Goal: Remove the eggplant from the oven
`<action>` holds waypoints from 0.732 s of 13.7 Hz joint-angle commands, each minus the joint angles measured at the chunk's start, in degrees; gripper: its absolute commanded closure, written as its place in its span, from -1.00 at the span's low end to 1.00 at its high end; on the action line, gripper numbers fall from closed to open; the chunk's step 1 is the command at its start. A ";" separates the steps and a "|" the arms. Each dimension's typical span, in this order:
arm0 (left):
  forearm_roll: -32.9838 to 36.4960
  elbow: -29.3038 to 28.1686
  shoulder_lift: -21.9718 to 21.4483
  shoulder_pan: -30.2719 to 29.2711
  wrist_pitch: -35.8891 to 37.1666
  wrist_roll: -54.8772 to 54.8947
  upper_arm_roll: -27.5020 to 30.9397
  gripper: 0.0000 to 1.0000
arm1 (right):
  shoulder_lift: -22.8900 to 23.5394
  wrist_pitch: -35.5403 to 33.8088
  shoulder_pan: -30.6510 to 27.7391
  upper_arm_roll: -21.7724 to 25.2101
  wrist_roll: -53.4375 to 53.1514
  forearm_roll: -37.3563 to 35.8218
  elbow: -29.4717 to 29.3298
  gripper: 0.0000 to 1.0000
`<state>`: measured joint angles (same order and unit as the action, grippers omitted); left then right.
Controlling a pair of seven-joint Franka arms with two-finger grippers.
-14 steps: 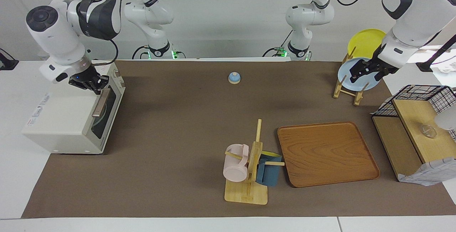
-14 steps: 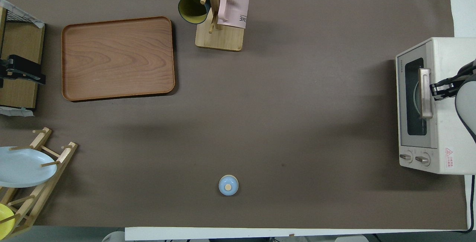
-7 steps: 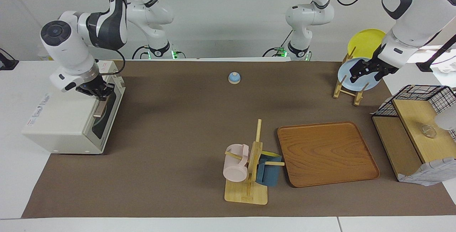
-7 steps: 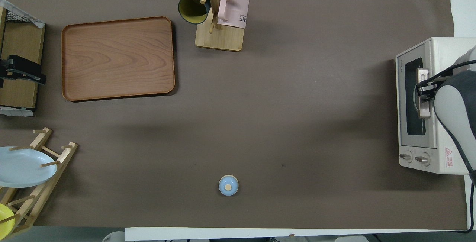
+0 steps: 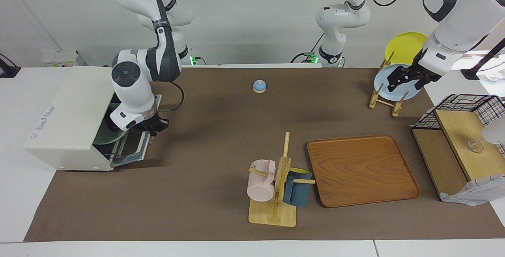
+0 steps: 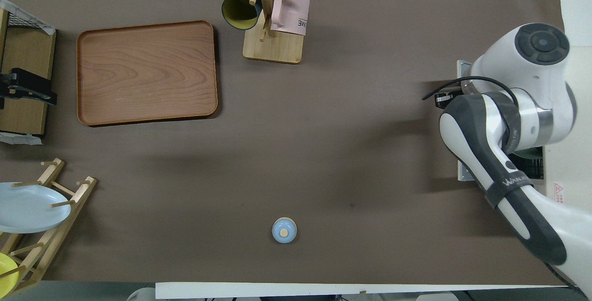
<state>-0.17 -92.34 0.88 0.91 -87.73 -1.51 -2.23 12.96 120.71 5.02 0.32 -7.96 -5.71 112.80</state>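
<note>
The oven door is held down open by the right gripper; a green plate is seen inside, the eggplant hidden. The left gripper is held over the wooden box beside the tray. The left gripper is open, the right one shut.

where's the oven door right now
The oven sits at the right arm's end of the table, its door tilted partway down over the brown mat, with the right gripper at the door's outer edge.

**Table layout**

The cream-white boxy toaster oven sits at the right arm's end, door partway down; the small blue bell lies nearer the robots than the wooden mug tree; the brown wooden tray sits beside that tree, toward the left arm's end.
</note>
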 commanded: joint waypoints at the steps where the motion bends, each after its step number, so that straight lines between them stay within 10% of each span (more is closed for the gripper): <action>1: 0.61 -0.04 -0.44 -0.47 0.98 0.10 -0.32 -1.00 | 3.30 4.70 0.59 1.09 -1.78 2.80 -1.18 0.99; 4: 0.61 -0.04 -0.53 -0.47 0.98 0.10 -0.32 -1.00 | 3.04 1.30 2.96 0.56 -4.52 8.08 -5.20 0.71; 6: 0.61 -0.04 -0.53 -0.47 0.98 0.10 -0.32 -1.00 | -0.81 -8.08 2.54 0.99 -5.04 7.65 -7.68 0.17; 10: 0.61 -0.12 -0.53 -0.55 0.98 0.01 -0.32 -1.00 | -5.56 -14.19 -2.91 1.17 -4.70 4.33 -2.62 -0.02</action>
<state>-0.17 -92.34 0.88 0.91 -87.72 -1.51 -2.23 9.22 105.82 4.13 1.74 -13.09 0.44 105.48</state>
